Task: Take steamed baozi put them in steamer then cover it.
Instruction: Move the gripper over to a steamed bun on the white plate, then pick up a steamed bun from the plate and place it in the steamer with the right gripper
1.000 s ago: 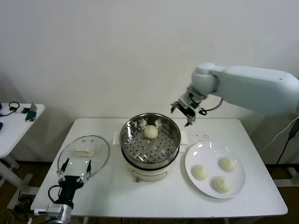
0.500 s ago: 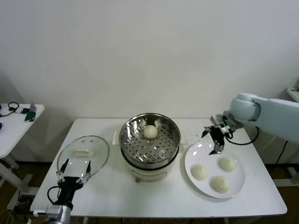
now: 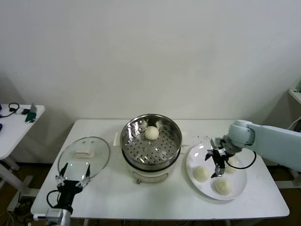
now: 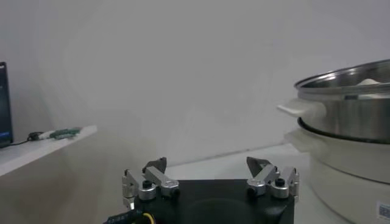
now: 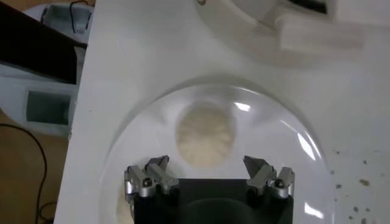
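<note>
One baozi (image 3: 151,133) sits in the steamer (image 3: 151,141); three wait on the plate (image 3: 238,185). The right end effector (image 3: 217,160), released, hovers there and must descend and clench one. The left end effector (image 3: 73,179), released, idles near the cover (image 3: 83,156).

Looks like a robot test room dressed up as a kitchen corner, not a real home kitchen. Plain white folding table (image 3: 117,200) against a bare white wall (image 3: 141,56), no counter or stove anywhere. Left of the left gripper (image 3: 74,173), a second white side table (image 3: 14,129) carrying loose cables and a small green gadget (image 3: 31,114). Kitchen props only: a stainless steamer (image 3: 151,143) to the left of the right gripper (image 3: 217,162), a white plate (image 3: 237,186) under that gripper, a glass lid (image 3: 84,157) just beyond the left gripper. Wires trailing on the floor at far left.
</note>
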